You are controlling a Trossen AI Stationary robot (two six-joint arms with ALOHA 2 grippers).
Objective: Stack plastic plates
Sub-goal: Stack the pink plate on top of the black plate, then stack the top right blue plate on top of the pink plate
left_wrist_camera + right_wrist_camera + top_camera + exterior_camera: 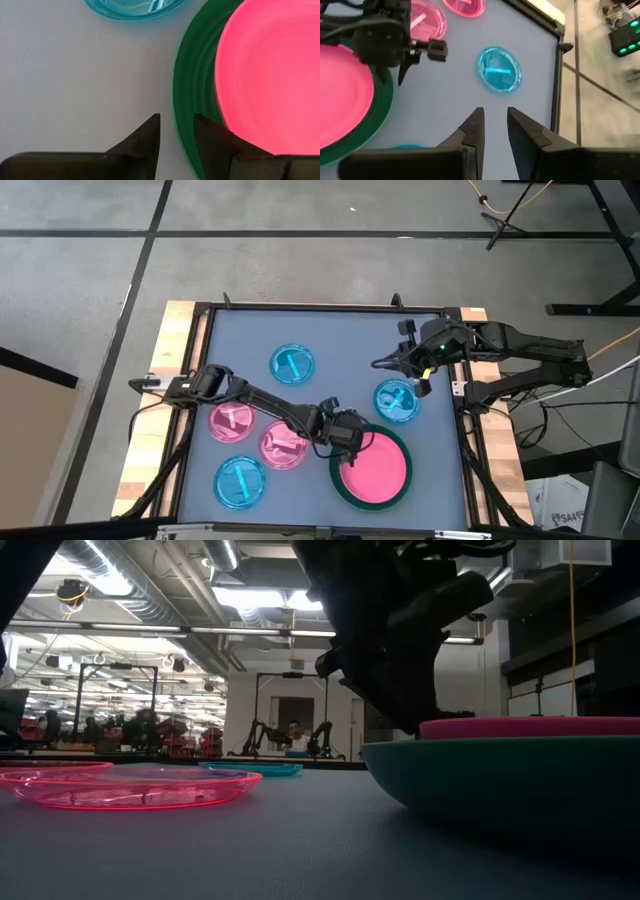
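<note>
A large green plate (340,480) lies near the table's near edge with an opaque pink plate (375,470) resting inside it. My left gripper (352,446) hovers open over the green plate's far-left rim (192,75), one finger above the plate and one above the mat. My right gripper (420,385), slightly open, hangs over a small blue plate (397,402) by the right edge. Flat on the mat are two small translucent pink plates (232,420) (284,445) and two more blue ones (292,363) (240,481). No dark grey plate shows.
A raised black frame (462,430) borders the mat, with wooden table edges (165,370) outside it. Bare mat lies between the far blue plate and my right gripper (495,112), and along the far edge. People and other robot arms show far behind in the low view.
</note>
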